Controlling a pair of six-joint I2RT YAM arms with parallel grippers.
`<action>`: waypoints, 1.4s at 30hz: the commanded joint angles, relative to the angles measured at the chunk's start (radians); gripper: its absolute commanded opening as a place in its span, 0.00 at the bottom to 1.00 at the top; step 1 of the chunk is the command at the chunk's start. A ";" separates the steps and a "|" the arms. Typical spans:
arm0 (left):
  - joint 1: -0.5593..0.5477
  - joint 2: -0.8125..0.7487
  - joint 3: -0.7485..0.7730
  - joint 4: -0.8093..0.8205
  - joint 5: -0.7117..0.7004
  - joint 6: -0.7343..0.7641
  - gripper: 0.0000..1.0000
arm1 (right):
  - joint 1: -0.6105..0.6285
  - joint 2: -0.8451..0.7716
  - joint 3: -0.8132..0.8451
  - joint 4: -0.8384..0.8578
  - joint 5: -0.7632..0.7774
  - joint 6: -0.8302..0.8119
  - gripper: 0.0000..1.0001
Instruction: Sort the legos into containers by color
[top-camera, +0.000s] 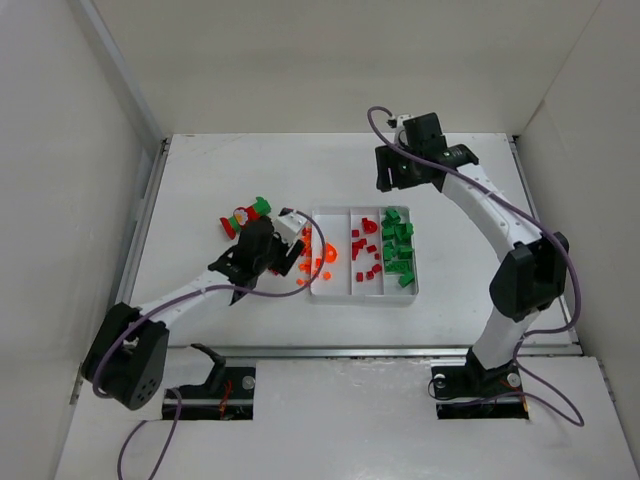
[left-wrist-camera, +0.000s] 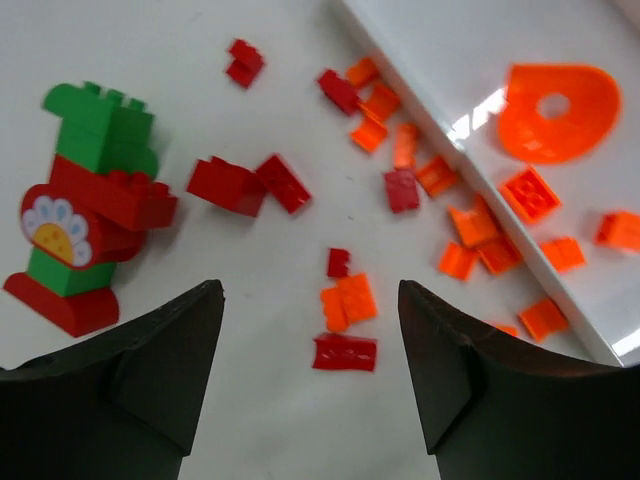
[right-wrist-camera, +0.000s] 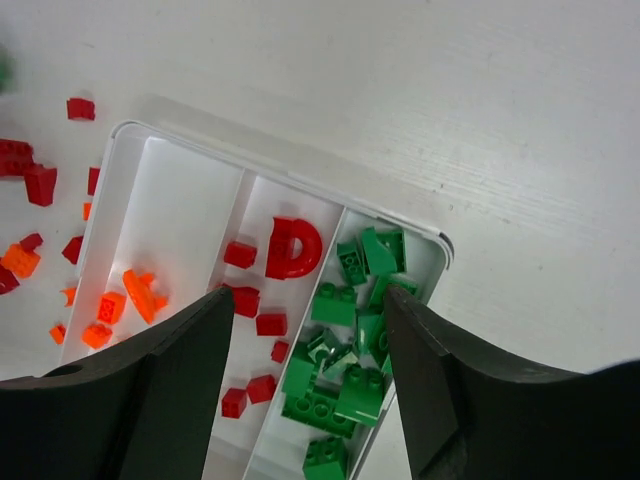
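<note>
The left fingers (left-wrist-camera: 150, 380) stood apart, empty, above the matte white tabletop (left-wrist-camera: 260, 430), with loose studded red and orange legos (left-wrist-camera: 345, 352) just ahead between them. The right fingers (right-wrist-camera: 160, 390) gaped empty over a glossy white tray (right-wrist-camera: 300, 178), whose three narrow containers (right-wrist-camera: 185, 215) held bricks. Plain white walls (top-camera: 300, 60) enclosed everything.

The left arm (top-camera: 200, 295) hides some loose legos (top-camera: 303, 267).

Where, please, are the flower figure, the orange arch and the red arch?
Flower figure (left-wrist-camera: 108, 195): left wrist view, its red middle brick.
Orange arch (left-wrist-camera: 585, 118): left wrist view, flat face right of its hole.
Red arch (right-wrist-camera: 290, 228): right wrist view, its upper rim.
</note>
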 joint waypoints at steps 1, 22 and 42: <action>0.036 0.049 0.117 0.093 -0.131 -0.140 0.68 | 0.004 0.035 0.070 0.020 -0.024 -0.055 0.68; 0.183 0.528 0.512 0.072 0.011 -0.067 0.28 | -0.006 0.216 0.283 0.105 -0.139 0.039 0.75; 0.165 0.704 0.684 -0.043 0.149 0.058 0.61 | -0.015 0.232 0.263 0.103 -0.042 -0.039 0.76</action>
